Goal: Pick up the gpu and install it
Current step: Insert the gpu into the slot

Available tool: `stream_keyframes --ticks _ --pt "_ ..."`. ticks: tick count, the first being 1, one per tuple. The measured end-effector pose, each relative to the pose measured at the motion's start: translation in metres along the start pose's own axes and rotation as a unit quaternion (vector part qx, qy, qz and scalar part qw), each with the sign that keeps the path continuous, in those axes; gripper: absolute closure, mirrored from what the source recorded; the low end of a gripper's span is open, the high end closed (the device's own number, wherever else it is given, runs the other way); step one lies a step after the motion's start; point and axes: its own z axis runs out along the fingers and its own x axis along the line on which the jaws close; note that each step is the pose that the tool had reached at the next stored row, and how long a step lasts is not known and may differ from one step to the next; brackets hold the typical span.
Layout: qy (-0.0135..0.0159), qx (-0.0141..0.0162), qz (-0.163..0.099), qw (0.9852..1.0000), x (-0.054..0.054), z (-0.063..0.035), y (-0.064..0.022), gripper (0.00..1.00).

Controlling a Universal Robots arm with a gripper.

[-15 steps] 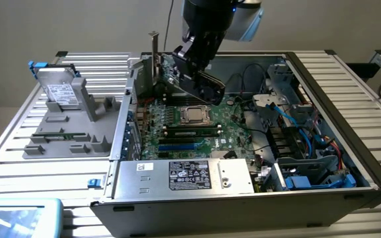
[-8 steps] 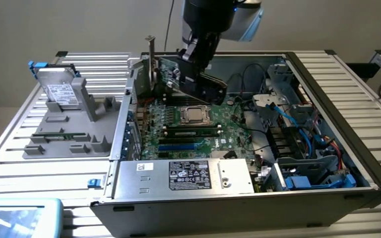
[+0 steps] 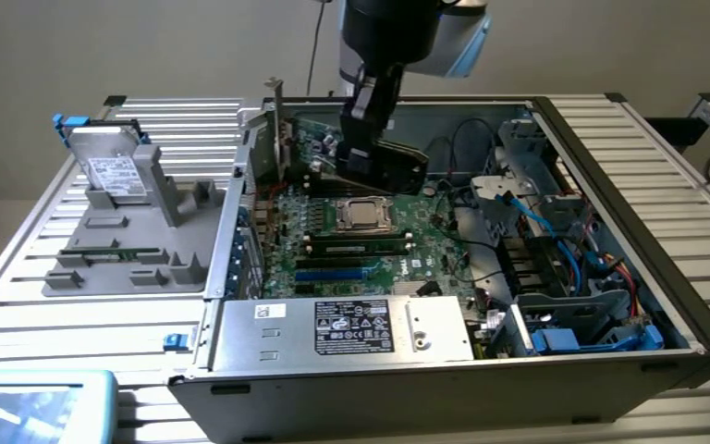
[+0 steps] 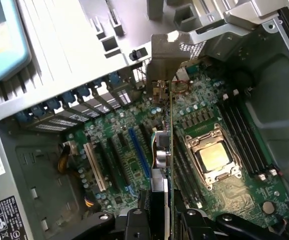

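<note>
Green and black, the gpu (image 4: 163, 150) stood on its thin edge above the motherboard (image 4: 234, 197), at eleven o'clock from the shiny chip (image 3: 361, 215) in the exterior view. The tool (image 4: 162, 220) was clamped on it, probably so its bottom edge faced the slots (image 4: 139, 155).

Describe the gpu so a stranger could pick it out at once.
Look into the open case, above the green motherboard beside the CPU socket. There the hand holds the gpu, a thin card with a silvery end bracket. Unlike the memory sticks seated in slots and the labelled hard drive on the grey tray outside, it is the one thing gripped.
</note>
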Motion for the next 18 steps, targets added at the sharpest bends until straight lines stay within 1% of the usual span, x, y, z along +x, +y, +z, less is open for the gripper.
stream_keyframes --ticks 2,5,9,12,14,18 --pt "0.0015 0.0032 -0.017 0.9999 0.0 0.0006 0.0 0.71" --pt "0.0032 0.0089 -0.042 0.9991 0.0 0.0017 -0.0002 0.71" --pt "0.0049 0.0169 -0.076 0.997 0.0 0.0033 -0.0003 0.71" --pt "0.0057 0.0228 -0.101 0.9946 -0.0001 0.0044 -0.0005 0.71" --pt "0.0063 0.0269 -0.119 0.9926 -0.0001 0.005 -0.0005 0.71" --pt "0.0072 0.0351 -0.153 0.9876 -0.0002 0.0064 -0.0007 0.71"
